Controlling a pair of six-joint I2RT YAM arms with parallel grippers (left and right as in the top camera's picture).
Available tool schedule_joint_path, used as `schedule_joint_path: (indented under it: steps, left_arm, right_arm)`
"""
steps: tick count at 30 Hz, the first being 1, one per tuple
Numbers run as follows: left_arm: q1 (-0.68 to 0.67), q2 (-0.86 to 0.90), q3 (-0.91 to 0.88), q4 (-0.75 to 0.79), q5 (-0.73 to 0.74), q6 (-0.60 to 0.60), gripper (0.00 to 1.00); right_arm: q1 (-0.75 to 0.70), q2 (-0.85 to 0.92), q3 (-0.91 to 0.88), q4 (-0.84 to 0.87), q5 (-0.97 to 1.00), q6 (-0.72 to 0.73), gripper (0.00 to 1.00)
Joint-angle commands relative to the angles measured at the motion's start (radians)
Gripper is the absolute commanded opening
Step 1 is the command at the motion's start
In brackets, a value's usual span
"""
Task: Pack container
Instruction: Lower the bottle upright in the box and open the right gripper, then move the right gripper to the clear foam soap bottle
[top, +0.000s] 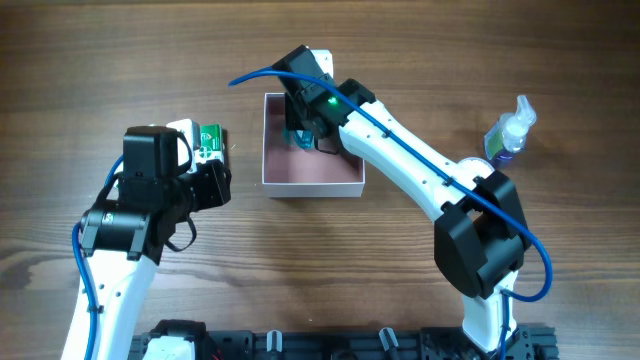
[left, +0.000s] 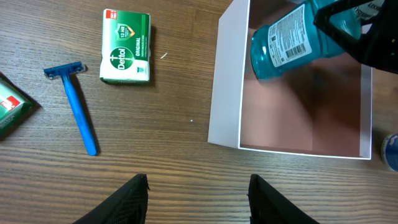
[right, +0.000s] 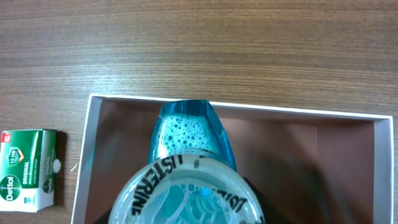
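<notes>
Your right hand (top: 306, 122) grips the blue bottle (left: 291, 41) inside the box (left: 227, 93). Your left hand (left: 196, 196) is open. The soap (left: 126, 46) and razor (left: 78, 111) beside the box are not packed yet.

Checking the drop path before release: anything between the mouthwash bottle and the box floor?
Nothing visible. The right gripper holds the mouthwash bottle tilted inside the box, whose pink inside is otherwise bare. The soap and razor lie outside it on the table.
</notes>
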Motion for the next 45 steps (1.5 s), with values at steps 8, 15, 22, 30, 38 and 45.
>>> schedule_joint_path:
  steps: [8, 15, 22, 30, 38, 45]
  left_arm:
    - [-0.005, 0.005, 0.021, -0.005, -0.006, 0.002, 0.53]
    - [-0.005, 0.005, 0.021, -0.005, -0.006, 0.003, 0.53]
    - [-0.005, 0.005, 0.021, -0.005, -0.006, 0.003, 0.53]
    - [-0.005, 0.005, 0.021, -0.005, -0.006, 0.003, 0.53]
    - [-0.005, 0.005, 0.021, -0.005, -0.006, 0.002, 0.53]
    - [-0.005, 0.005, 0.021, -0.004, -0.006, 0.002, 0.53]
  right_arm:
    - [0.003, 0.003, 0.026, 0.006, 0.024, -0.031, 0.25]
    - [0.003, 0.003, 0.026, 0.001, -0.032, -0.064, 0.57]
    - [0.003, 0.003, 0.026, -0.021, -0.033, -0.064, 0.63]
    - [0.011, -0.003, 0.026, -0.05, -0.071, -0.111, 0.66]
    - [0.06, -0.085, 0.026, -0.131, -0.074, -0.168, 0.72]
    - [0.034, -0.327, 0.026, -0.232, 0.005, -0.095, 0.8]
